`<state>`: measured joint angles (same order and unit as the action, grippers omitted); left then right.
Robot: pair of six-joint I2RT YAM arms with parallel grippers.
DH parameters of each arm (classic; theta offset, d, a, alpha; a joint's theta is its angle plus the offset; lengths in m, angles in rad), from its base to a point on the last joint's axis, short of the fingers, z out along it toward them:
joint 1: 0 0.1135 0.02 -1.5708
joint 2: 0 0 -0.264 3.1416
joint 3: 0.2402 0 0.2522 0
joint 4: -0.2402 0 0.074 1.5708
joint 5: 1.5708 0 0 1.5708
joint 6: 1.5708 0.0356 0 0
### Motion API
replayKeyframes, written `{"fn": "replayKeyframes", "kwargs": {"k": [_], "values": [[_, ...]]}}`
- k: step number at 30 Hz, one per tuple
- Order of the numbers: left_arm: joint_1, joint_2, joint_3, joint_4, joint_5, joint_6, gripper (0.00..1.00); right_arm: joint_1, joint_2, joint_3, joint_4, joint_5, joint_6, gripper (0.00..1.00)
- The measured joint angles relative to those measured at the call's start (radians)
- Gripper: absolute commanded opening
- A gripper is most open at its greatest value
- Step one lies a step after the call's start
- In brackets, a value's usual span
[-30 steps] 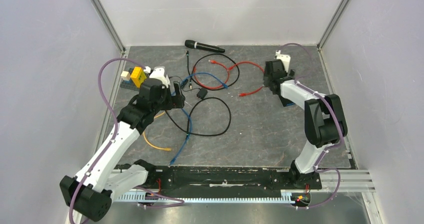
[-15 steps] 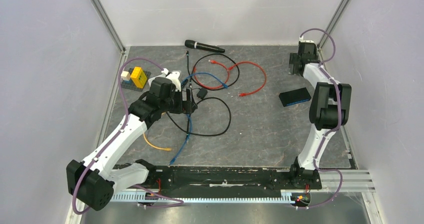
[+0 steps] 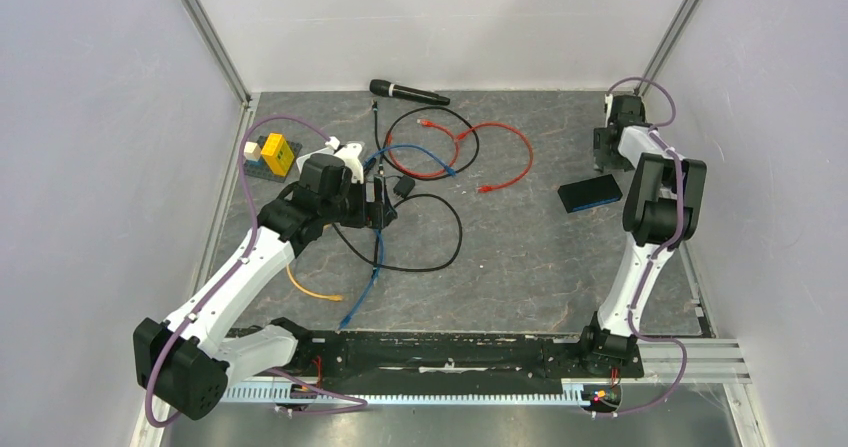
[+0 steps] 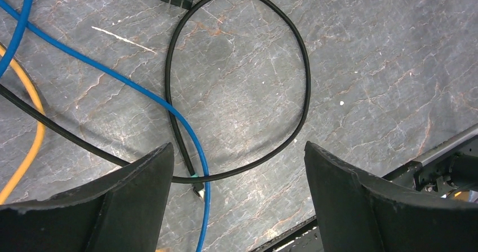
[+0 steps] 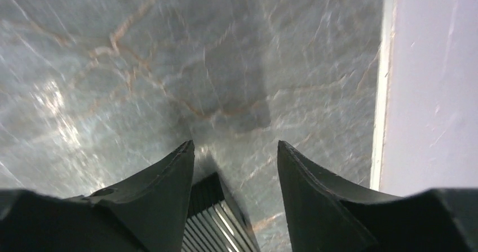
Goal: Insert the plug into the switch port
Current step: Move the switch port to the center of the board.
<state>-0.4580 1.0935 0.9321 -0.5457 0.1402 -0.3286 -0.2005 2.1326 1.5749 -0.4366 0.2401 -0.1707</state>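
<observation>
My left gripper [image 3: 378, 204] is open and empty, hovering over tangled cables. In the left wrist view it [image 4: 238, 150] hangs above a blue cable [image 4: 113, 77] crossing a looped black cable [image 4: 304, 77], whose small plug end [image 4: 198, 191] lies between the fingers. A red cable [image 3: 505, 127] with plugs lies mid-table. My right gripper [image 3: 603, 152], [image 5: 234, 147] is open and empty, low over bare table at the back right wall. A flat dark box with a blue edge [image 3: 590, 195] lies just in front of it. A pale grey-white box shows partly behind my left gripper.
A black microphone [image 3: 408, 92] lies at the back. Yellow and white blocks [image 3: 270, 154] sit at the left. A yellow cable [image 3: 310, 289] and a black adapter [image 3: 403, 187] lie among the cables. A ribbed grey part [image 5: 217, 218] shows between my right fingers. The side wall [image 5: 434, 83] is close.
My right arm swung away from the dark box to the back right corner. My left gripper moved right over the cables, then held still.
</observation>
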Motion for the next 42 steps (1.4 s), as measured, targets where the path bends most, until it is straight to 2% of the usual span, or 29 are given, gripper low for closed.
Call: {"fn": "replayKeyframes", "kwargs": {"k": [4,12,15,19,25,28,31,35,38,42], "values": [[0.0,0.0,0.0,0.0,0.011,0.0,0.89,-0.006,-0.058,-0.09,-0.022,0.008,0.013,0.52],[-0.007,0.0,0.0,0.001,0.057,0.0,0.88,-0.034,-0.36,-0.472,-0.126,0.037,0.111,0.46],[-0.023,0.0,0.0,0.001,0.073,0.0,0.87,-0.037,-0.419,-0.5,-0.179,0.023,0.145,0.47],[-0.048,0.0,0.0,0.001,0.074,0.0,0.87,0.002,-0.502,-0.499,-0.161,-0.043,0.117,0.49],[-0.056,-0.025,0.0,0.001,0.018,0.0,0.82,0.199,-0.618,-0.498,0.06,-0.233,-0.072,0.48],[-0.056,-0.051,0.0,0.001,-0.03,0.0,0.82,0.296,-0.59,-0.488,0.137,-0.296,-0.156,0.46],[-0.056,-0.084,-0.005,0.001,-0.097,0.0,0.82,0.349,-0.466,-0.375,0.118,-0.267,-0.113,0.49],[-0.056,-0.12,-0.01,0.002,-0.171,0.0,0.82,0.356,-0.238,-0.103,0.082,-0.174,0.105,0.48],[-0.056,-0.135,-0.018,0.002,-0.2,0.0,0.82,0.361,-0.187,-0.074,0.068,-0.065,0.286,0.48],[-0.056,-0.134,-0.02,0.002,-0.219,0.0,0.82,0.373,-0.159,-0.094,0.043,0.005,0.526,0.49]]}}
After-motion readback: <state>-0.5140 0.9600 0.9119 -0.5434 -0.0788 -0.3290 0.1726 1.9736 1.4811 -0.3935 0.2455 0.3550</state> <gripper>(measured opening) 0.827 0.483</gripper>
